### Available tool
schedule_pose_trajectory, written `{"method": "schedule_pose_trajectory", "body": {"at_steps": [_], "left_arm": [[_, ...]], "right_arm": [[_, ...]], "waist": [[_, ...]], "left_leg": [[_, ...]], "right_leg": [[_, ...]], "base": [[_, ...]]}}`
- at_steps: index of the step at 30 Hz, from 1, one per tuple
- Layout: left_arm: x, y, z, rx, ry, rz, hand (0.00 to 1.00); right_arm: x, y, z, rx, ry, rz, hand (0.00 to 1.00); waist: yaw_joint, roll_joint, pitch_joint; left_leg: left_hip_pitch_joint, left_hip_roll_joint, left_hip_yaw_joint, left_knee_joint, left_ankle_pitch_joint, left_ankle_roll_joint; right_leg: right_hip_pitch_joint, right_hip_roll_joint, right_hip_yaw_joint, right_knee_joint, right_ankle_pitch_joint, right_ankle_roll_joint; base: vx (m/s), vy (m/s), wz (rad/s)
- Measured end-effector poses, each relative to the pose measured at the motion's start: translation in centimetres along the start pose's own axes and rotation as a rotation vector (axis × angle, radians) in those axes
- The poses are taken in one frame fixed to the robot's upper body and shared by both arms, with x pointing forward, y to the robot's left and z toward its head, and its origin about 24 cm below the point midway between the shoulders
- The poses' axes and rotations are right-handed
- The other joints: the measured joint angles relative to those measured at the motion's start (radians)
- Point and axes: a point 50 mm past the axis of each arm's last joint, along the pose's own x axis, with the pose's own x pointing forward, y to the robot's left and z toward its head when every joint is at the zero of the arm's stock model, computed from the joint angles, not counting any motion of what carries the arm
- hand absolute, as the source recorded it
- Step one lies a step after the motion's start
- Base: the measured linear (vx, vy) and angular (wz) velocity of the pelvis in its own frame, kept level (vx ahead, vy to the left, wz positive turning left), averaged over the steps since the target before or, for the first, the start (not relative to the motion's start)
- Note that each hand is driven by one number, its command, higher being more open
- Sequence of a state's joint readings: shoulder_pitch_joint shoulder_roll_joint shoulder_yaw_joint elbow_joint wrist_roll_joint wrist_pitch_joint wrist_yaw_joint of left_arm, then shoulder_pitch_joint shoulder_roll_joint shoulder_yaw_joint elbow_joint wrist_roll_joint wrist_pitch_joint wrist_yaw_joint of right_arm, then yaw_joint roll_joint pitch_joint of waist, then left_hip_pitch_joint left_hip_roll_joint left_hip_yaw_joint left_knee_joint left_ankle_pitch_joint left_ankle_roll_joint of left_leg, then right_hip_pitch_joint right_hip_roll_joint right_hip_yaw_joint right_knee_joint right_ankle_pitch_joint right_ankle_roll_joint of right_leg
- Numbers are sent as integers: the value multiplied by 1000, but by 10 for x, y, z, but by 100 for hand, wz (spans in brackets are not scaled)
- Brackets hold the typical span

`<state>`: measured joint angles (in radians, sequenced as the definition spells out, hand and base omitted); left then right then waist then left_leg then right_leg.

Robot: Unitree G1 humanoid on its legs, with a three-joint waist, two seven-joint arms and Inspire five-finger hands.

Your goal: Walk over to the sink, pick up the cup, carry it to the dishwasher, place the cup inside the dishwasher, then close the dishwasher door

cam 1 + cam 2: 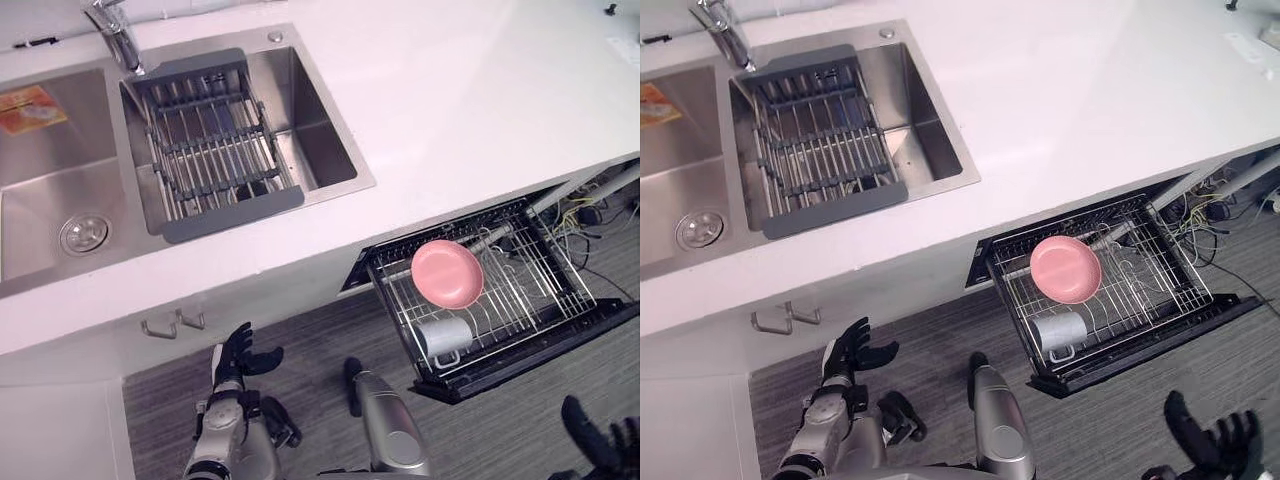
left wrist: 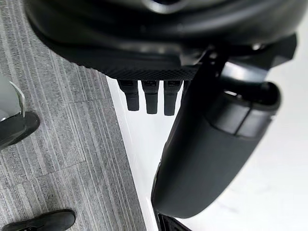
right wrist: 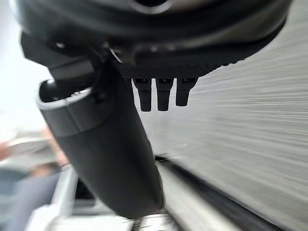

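Already the cup (image 1: 443,337) sits in the rack (image 1: 535,290) (by a pink plate (image 1: 447,273)); left hand (image 1: 238,358) and right hand (image 1: 1208,440) hang open

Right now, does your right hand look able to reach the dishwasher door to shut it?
Probably yes: the right hand hangs open near the front edge of the dishwasher door, only floor between them. The cup and pink plate sit within the rack.

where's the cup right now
The cup sits in the open dishwasher's rack, at the lower right of the left eye view, just on the near side of the pink plate and right of the sink.
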<state>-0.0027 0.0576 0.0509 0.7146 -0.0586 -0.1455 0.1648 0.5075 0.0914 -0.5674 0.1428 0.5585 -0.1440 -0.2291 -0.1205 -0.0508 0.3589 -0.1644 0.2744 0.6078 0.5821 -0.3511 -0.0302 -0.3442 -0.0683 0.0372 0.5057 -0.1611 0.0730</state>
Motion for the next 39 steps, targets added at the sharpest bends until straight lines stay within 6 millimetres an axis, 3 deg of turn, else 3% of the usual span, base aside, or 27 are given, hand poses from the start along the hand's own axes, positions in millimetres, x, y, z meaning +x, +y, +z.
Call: {"method": "schedule_pose_trajectory", "body": {"at_steps": [3,5,7,11,16,23,27,30,35,39], "left_arm": [[0,-4,0,-2,1,-13,90],[0,-5,1,4,-6,-22,90],[0,-6,3,4,-15,-26,90],[1,-6,9,5,-38,-40,90],[8,-9,25,23,-85,-56,90],[11,-10,34,37,-116,-70,90],[10,-14,35,51,-124,-93,90],[9,-16,34,57,-123,-113,90],[9,-18,35,78,-131,-139,90],[8,-20,34,98,-127,-156,90]], "right_arm": [[-6,22,-16,81,88,122,90],[-13,50,-26,145,150,269,90],[-16,69,-30,216,175,298,90],[-10,79,-23,274,163,326,90],[-6,99,-15,357,140,357,90],[-1,155,11,508,84,491,90],[0,194,39,700,50,576,90],[-8,222,54,767,33,716,90],[-1,224,45,709,44,732,90],[13,218,38,435,9,743,90]], "waist": [[1,6,-2],[12,7,-1],[24,10,1],[31,21,16],[69,24,34],[109,50,51],[131,68,61],[135,77,66],[134,78,65],[129,79,65]], "left_leg": [[0,5,5,9,-2,3],[-9,4,4,9,-2,3],[-24,1,-2,9,-1,4],[-57,-20,-24,-5,12,18],[-66,-64,-58,-66,48,25],[-68,-110,-122,-142,102,27],[-72,-127,-155,-169,129,27],[-72,-137,-177,-186,147,28],[-74,-145,-194,-195,163,32],[-79,-144,-220,-203,176,25]], "right_leg": [[-4,1,-1,5,0,0],[-11,-2,-3,5,1,0],[-22,-7,-10,5,2,1],[-39,-28,-30,0,5,5],[-31,-62,-61,-25,9,11],[-2,-97,-125,-50,10,10],[6,-110,-157,-52,10,10],[14,-118,-177,-52,10,10],[21,-124,-191,-52,14,3],[39,-120,-217,-78,26,-7]], "base": [[-1,-7,-6],[0,0,0],[6,-2,10],[33,18,20],[34,2,27],[13,-31,31],[-18,-38,27],[-20,-38,22],[-41,-18,11],[-56,-23,16]]}}
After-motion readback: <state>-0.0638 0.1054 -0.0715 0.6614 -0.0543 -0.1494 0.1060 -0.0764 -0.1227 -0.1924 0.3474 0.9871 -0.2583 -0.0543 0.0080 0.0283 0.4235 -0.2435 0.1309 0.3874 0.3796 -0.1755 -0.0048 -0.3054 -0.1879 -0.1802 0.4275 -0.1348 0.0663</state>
